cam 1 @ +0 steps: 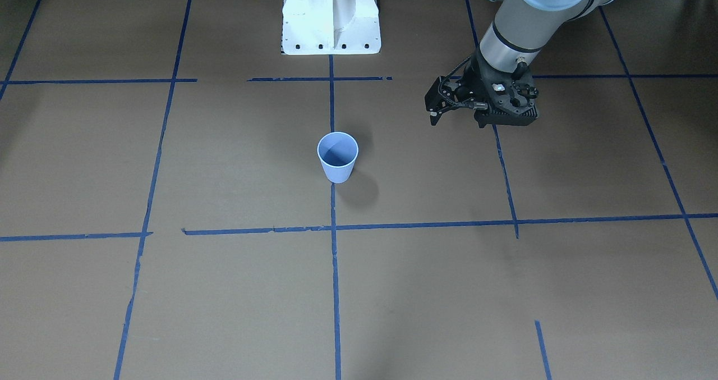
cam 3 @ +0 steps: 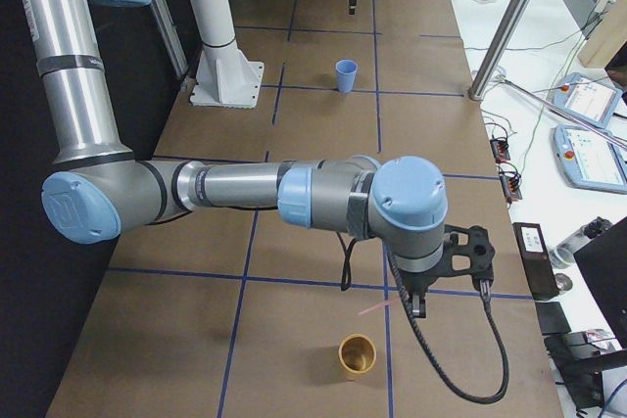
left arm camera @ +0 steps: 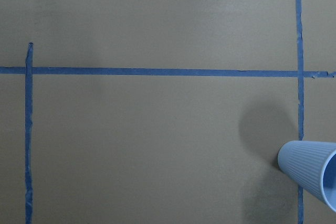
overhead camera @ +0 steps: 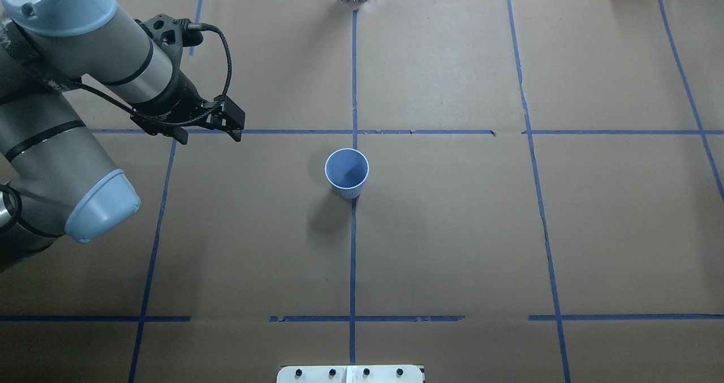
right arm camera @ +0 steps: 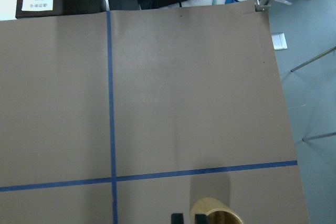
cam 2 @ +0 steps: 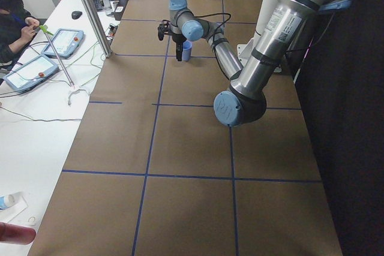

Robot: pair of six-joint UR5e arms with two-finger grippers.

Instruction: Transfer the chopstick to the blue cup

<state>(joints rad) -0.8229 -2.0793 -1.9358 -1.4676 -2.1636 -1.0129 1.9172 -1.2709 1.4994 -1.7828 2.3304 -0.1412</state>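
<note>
We log the blue cup (overhead camera: 347, 171) upright mid-workspace with nothing in it, so the transfer is not done. The left gripper (overhead camera: 209, 135) hangs to one side of it, well apart, jaws spread and empty. At the robot's right end the right gripper (cam 3: 415, 306) hovers high above a tan cup (cam 3: 358, 355). A thin pale sliver at its fingertips we take for the chopstick (cam 3: 378, 308). Those fingers are clamped on it. Our judgement: early stage. The carry toward the blue cup, perhaps by hand-over, and the drop are left to do.
</note>
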